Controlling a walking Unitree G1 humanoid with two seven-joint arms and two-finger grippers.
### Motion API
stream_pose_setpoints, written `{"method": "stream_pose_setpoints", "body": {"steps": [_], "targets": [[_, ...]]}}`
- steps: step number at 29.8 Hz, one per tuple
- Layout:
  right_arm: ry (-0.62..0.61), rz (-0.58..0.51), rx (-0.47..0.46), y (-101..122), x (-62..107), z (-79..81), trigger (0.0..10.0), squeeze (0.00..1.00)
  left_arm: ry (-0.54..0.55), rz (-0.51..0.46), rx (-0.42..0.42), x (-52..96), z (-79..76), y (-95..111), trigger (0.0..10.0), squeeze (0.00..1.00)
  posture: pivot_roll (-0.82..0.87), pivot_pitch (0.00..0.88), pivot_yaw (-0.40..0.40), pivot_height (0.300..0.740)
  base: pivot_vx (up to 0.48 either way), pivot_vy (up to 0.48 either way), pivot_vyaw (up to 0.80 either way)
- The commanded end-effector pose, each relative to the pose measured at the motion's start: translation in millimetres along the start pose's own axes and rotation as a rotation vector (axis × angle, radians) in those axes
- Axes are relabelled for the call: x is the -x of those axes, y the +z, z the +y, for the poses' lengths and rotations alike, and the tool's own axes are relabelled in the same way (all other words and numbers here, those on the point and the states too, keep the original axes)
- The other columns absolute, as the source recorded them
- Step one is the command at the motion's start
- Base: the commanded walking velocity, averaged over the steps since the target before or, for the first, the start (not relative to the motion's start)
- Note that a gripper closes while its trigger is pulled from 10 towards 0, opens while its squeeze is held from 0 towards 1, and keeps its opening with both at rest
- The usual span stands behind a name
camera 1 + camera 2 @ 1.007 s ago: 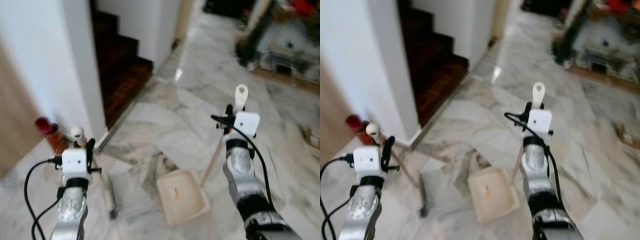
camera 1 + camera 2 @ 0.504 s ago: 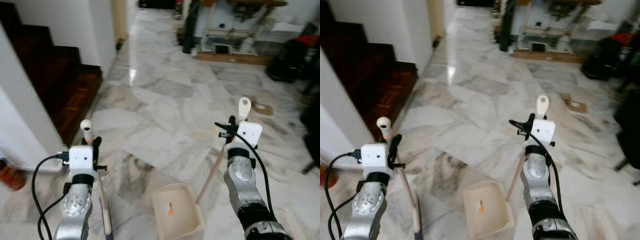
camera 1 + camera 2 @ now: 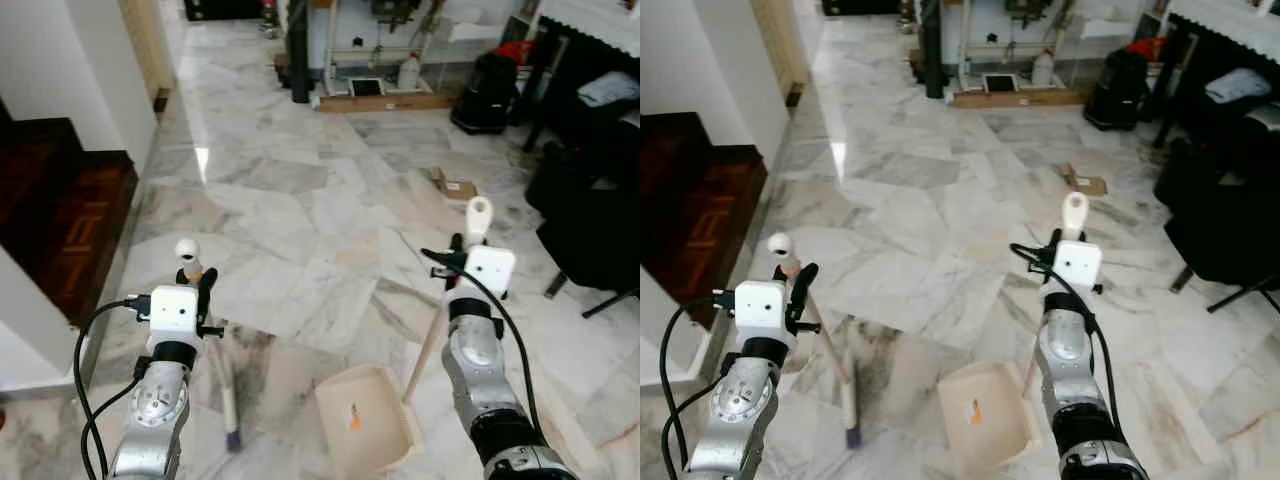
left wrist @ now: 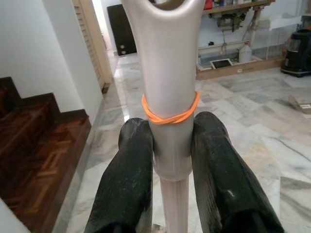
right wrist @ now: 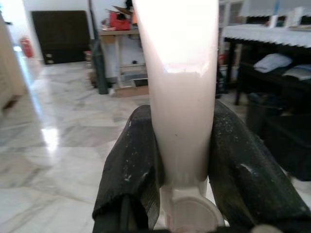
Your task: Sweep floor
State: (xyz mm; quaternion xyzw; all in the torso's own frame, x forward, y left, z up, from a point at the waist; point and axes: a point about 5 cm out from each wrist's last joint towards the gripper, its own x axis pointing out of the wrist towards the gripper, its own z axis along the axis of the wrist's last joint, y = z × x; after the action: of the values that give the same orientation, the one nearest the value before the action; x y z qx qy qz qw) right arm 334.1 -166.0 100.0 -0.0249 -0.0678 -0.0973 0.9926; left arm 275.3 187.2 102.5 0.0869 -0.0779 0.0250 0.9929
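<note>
The cream dustpan (image 3: 367, 428) sat on the marble floor (image 3: 300, 200) at about 6 o'clock in the head views, between the two arms, its open mouth towards the broom side. Inside it lay one small orange scrap (image 3: 353, 419); nothing else could be made out in the tray. Its long pale handle (image 3: 478, 218) rose at roughly 1 o'clock from the pan, and the right gripper (image 5: 181, 160) was clamped on that handle, a black finger pressed to each side. The left gripper (image 4: 168, 145) was closed on the broom handle (image 4: 169, 92), just below an orange rubber band (image 4: 170, 114); the broom head (image 3: 231, 420) rested on the floor at about 9 o'clock from the dustpan, near it but apart.

Compared with half a second earlier, the camera had swung right: the dark wooden stairs (image 3: 55, 220) had slid towards 9 o'clock, and a flat cardboard piece (image 3: 455, 187) and black furniture (image 3: 590, 210) had shifted left, towards the middle of the view. Both grips were unchanged.
</note>
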Motion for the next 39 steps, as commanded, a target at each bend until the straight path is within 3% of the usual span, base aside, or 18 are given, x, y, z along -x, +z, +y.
{"method": "stream_pose_setpoints", "body": {"steps": [1, 5, 12, 39], "targets": [[-0.012, -0.059, -0.004, 14.2, -7.4, -5.0, 10.0, 0.0, 0.007, -0.025, -0.008, -3.4, -1.2, 6.9, 10.0, 0.0, 0.12, 0.0, 0.005, 0.74, 0.259, 0.0, 0.0], [-0.009, -0.07, 0.0, 17.6, -9.9, -5.1, 10.0, 0.0, 0.007, -0.024, -0.007, -4.3, -4.1, 7.0, 10.0, 0.0, 0.13, 0.0, -0.013, 0.74, 0.315, 0.0, 0.0], [0.059, -0.065, -0.031, 20.3, -10.1, 12.6, 10.0, 0.0, 0.046, -0.006, -0.017, 1.5, 5.0, 1.9, 10.0, 0.0, 0.13, 0.0, -0.039, 0.74, 0.376, 0.0, 0.0], [0.132, -0.043, -0.03, 14.8, -4.4, 24.5, 10.0, 0.0, 0.021, 0.004, -0.018, 3.2, -0.6, -0.2, 10.0, 0.0, 0.13, 0.0, -0.034, 0.74, 0.386, 0.0, 0.0]]}}
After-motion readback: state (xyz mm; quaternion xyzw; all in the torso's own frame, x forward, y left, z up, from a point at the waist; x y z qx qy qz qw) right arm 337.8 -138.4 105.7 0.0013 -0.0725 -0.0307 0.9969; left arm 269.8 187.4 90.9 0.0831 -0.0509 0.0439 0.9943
